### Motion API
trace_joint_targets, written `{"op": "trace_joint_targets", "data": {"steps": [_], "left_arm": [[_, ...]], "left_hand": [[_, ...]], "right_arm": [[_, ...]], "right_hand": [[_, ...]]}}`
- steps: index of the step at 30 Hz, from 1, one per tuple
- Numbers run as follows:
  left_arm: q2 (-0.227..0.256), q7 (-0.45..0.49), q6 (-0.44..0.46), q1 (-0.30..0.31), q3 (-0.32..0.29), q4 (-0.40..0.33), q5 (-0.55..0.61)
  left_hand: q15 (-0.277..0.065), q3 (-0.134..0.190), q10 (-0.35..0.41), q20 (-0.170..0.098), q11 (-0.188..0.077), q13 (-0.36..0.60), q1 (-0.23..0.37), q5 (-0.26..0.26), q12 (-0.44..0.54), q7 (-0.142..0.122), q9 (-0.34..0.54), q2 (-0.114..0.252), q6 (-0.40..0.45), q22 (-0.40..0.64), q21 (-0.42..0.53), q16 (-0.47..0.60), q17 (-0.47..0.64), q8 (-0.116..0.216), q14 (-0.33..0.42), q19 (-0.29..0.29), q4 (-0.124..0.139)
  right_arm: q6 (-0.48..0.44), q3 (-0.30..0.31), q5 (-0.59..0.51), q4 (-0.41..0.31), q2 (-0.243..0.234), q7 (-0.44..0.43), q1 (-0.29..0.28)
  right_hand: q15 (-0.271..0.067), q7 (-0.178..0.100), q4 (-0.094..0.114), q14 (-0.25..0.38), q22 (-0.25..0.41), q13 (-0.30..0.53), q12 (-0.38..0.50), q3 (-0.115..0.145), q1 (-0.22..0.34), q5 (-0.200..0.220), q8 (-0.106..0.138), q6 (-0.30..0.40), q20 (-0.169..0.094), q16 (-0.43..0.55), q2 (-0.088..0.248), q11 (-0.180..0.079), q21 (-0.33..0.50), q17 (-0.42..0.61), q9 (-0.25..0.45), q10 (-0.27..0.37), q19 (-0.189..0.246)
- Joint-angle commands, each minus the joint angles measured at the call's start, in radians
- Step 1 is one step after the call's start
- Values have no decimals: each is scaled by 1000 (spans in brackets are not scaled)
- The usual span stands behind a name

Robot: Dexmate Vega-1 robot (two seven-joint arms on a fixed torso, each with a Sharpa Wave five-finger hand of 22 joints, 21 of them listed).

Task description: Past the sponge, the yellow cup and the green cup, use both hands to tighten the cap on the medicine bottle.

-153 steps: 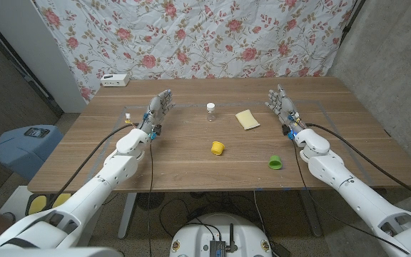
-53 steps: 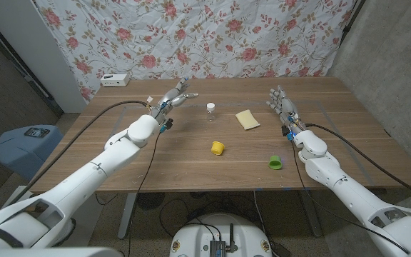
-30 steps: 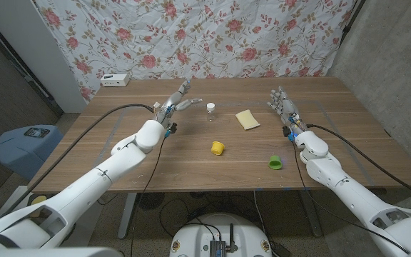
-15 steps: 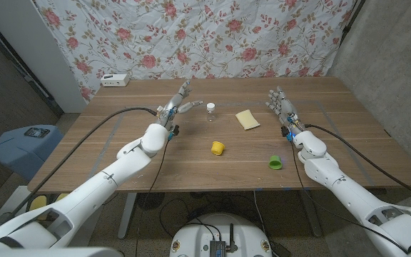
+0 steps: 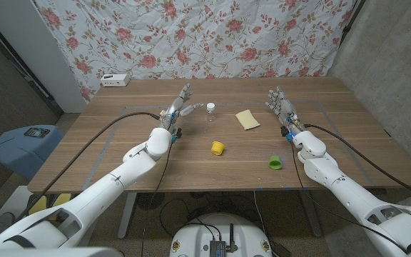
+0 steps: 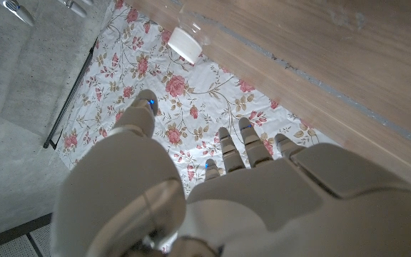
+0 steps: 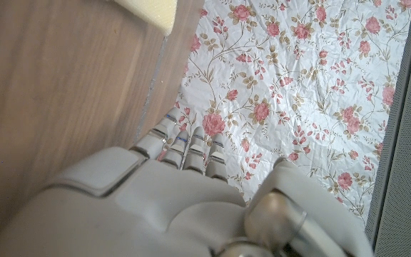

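Observation:
A small clear medicine bottle (image 5: pixel 210 113) with a white cap (image 6: pixel 185 43) stands upright at the table's far middle. My left hand (image 5: pixel 182 103) hovers just to its left, fingers spread and holding nothing; its palm shows in the left wrist view (image 6: pixel 212 200). A yellow sponge (image 5: pixel 247 119) lies to the right of the bottle, and its corner (image 7: pixel 152 10) appears in the right wrist view. A yellow cup (image 5: pixel 217 148) and a green cup (image 5: pixel 275 163) sit nearer the front. My right hand (image 5: pixel 282 104) stands on edge, fingers straight, right of the sponge.
A white box (image 5: pixel 115 80) sits at the table's far left corner. A flowered cloth (image 5: pixel 191 36) hangs behind the table. A blue stool (image 5: pixel 26 146) stands off the left side.
My left arm has swung from the left side of the table to the right and forward, bringing its hand close beside the bottle. The right arm has kept still.

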Motion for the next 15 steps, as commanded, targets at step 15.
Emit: {"op": "trace_joint_targets", "data": {"steps": [15], "left_arm": [[-130, 23, -186, -89, 45, 278, -28]], "left_hand": [[-120, -33, 113, -40, -42, 1, 29, 13, 5, -13, 2, -14, -134, 0, 5, -1, 0, -1, 95, 34, 2]], "right_arm": [[8, 5, -1, -24, -4, -16, -23]], "right_hand": [[-7, 4, 1, 6, 6, 3, 6, 5, -5, 5, 6, 12, -41, 5, -3, 0, -5, 0, 3, 6, 2]]}}
